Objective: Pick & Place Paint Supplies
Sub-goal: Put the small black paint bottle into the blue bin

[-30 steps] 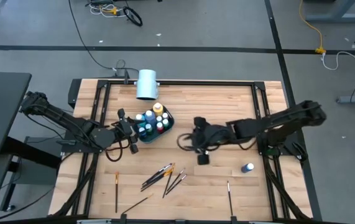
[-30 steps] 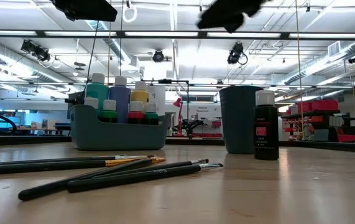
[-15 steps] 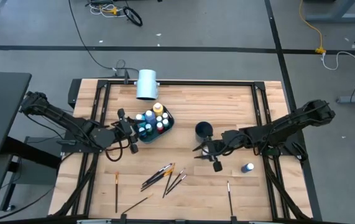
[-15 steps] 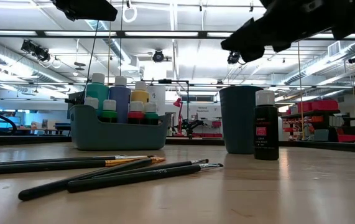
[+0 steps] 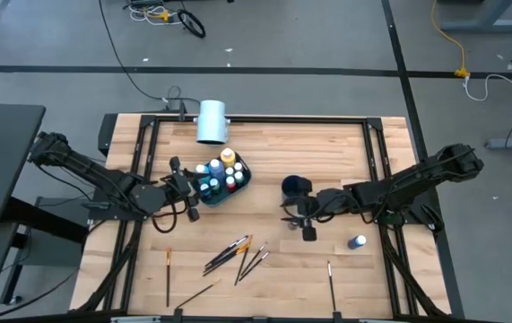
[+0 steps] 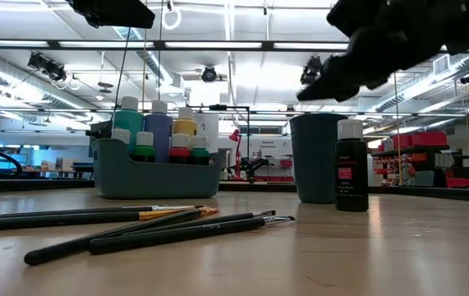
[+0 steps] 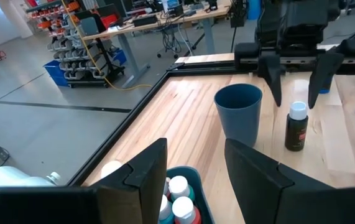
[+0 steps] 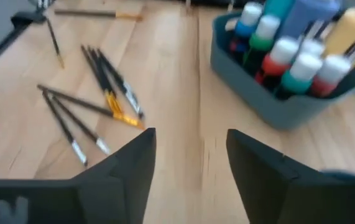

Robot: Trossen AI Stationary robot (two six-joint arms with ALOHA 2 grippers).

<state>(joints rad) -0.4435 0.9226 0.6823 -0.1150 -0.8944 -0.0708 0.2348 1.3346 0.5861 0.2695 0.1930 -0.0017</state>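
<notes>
The wooden tabletop [image 5: 264,152] has dark rails along its left, right and far sides, and most of its open wood lies along the far side and between the bin and the right rail. The grey bin [image 5: 221,182] of paint bottles [image 5: 227,160] sits left of centre, with the large white cylinder [image 5: 212,122] lying at the far edge behind it. The left pincer [image 5: 186,187] hovers just beside the bin's left side, its fingers [image 7: 145,171] spread with nothing between them. A blue cup [image 5: 293,187] stands near the middle, and a dark bottle with a white cap [image 5: 309,233] stands just on the near side of it, apart from it. The right pincer [image 5: 299,213] hangs over the strip between cup and dark bottle, fingers [image 8: 133,158] spread apart and holding nothing. A loose bottle [image 5: 358,241] with a blue body stands close to the right rail. A cluster of brushes [image 5: 236,253] lies near the front, with single brushes [image 5: 168,276] toward the left and another brush [image 5: 330,280] toward the right, the single ones reaching nearly to the near edge. Compared with a second ago, the right arm has drawn back toward its own side, uncovering the cup, and its fingers have widened; the left arm has not moved.
</notes>
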